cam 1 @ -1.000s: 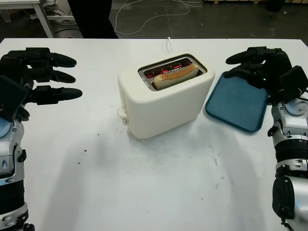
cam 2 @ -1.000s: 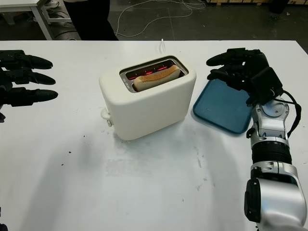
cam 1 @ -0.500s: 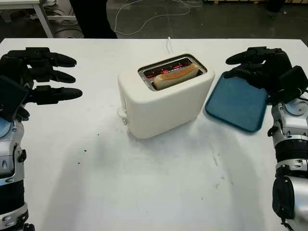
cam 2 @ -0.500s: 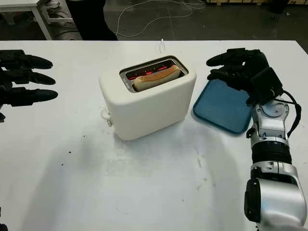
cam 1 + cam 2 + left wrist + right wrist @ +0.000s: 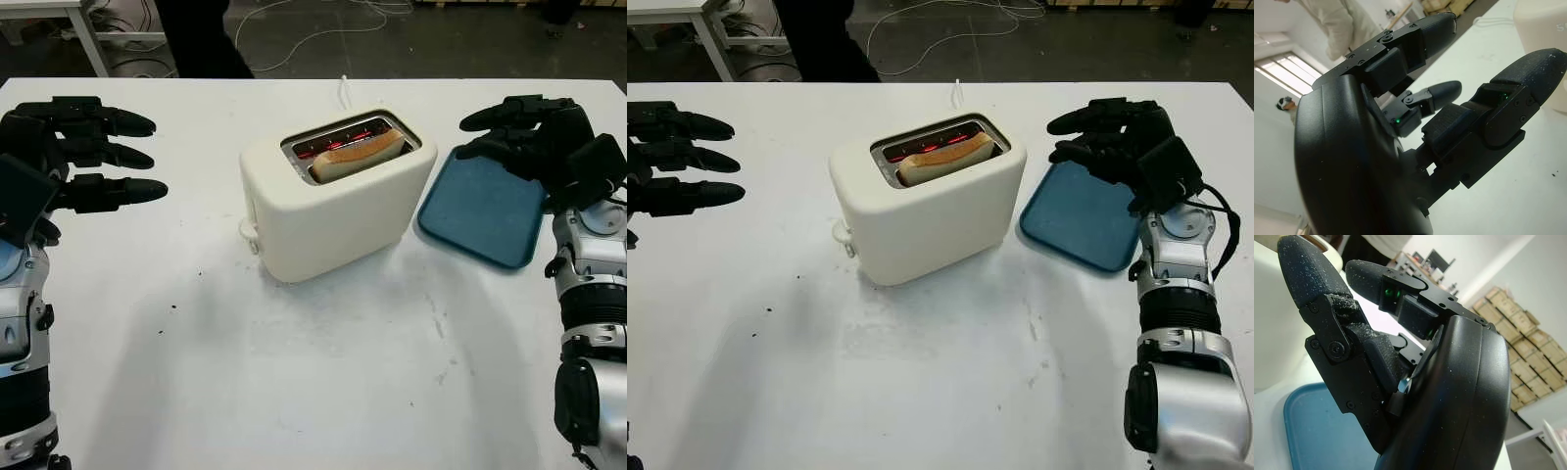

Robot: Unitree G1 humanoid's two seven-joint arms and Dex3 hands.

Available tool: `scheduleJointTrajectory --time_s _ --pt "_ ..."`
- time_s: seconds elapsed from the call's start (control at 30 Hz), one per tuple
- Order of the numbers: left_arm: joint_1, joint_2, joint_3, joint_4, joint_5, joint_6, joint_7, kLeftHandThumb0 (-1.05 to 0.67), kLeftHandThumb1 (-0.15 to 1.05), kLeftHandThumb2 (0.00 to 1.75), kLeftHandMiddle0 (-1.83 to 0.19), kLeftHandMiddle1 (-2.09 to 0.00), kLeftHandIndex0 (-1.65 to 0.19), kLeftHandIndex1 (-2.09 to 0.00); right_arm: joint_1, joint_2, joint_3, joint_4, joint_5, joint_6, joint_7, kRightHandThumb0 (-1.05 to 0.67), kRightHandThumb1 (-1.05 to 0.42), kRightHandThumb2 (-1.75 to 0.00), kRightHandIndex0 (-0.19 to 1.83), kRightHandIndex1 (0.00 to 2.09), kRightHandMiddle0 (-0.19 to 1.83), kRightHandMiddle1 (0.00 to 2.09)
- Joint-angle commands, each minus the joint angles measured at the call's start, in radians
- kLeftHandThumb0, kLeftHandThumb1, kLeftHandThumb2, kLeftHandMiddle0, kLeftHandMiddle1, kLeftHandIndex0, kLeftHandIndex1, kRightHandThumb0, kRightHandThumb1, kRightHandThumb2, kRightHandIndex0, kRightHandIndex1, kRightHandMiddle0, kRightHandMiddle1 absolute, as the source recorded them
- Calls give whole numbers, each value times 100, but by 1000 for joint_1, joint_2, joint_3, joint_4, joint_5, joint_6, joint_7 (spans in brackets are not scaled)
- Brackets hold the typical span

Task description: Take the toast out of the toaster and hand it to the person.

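The left hand (image 5: 83, 147) hovers over the table's (image 5: 294, 372) left edge, empty, its fingers stretched out straight toward the middle with visible gaps between them; it is well apart from everything else and looks idle for this step. Near the middle of the table, somewhat toward the far edge, stands the cream toaster (image 5: 333, 196), and the toast (image 5: 359, 154) sits in its slot, lying along it with only its top edge above the rim and the elements glowing red beside it. Just right of the toaster, close to the table's right edge, lies the blue tray (image 5: 482, 208), and the right hand (image 5: 524, 137) hovers above the tray's far end, empty too, fingers extended and loosely parted, pointing toward the toaster. A person (image 5: 201, 34) stands beyond the far edge. Nothing has been grasped yet, so the step in hand is probably the wait while the toast heats. The right hand is nearer the slot and seems the better choice: it should then come in over the toaster from above, pinch the crust that stands proud, keep its fingers clear of the hot elements, and lift straight up so the slice does not catch or drag the toaster.
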Motion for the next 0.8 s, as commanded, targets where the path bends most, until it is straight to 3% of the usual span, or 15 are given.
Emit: scheduleJointTrajectory --time_s 0.0,0.77 --pt "5 2 0 4 4 -11 6 -102 34 0 -121 -46 -117 -33 -7 6 -2 3 15 1 -1 -105 -77 0 117 63 124 31" --pt "11 4 2 -7 8 1 10 -104 35 0 -121 -45 -117 -32 -6 5 -2 -11 14 9 0 -105 -77 0 116 61 124 29"
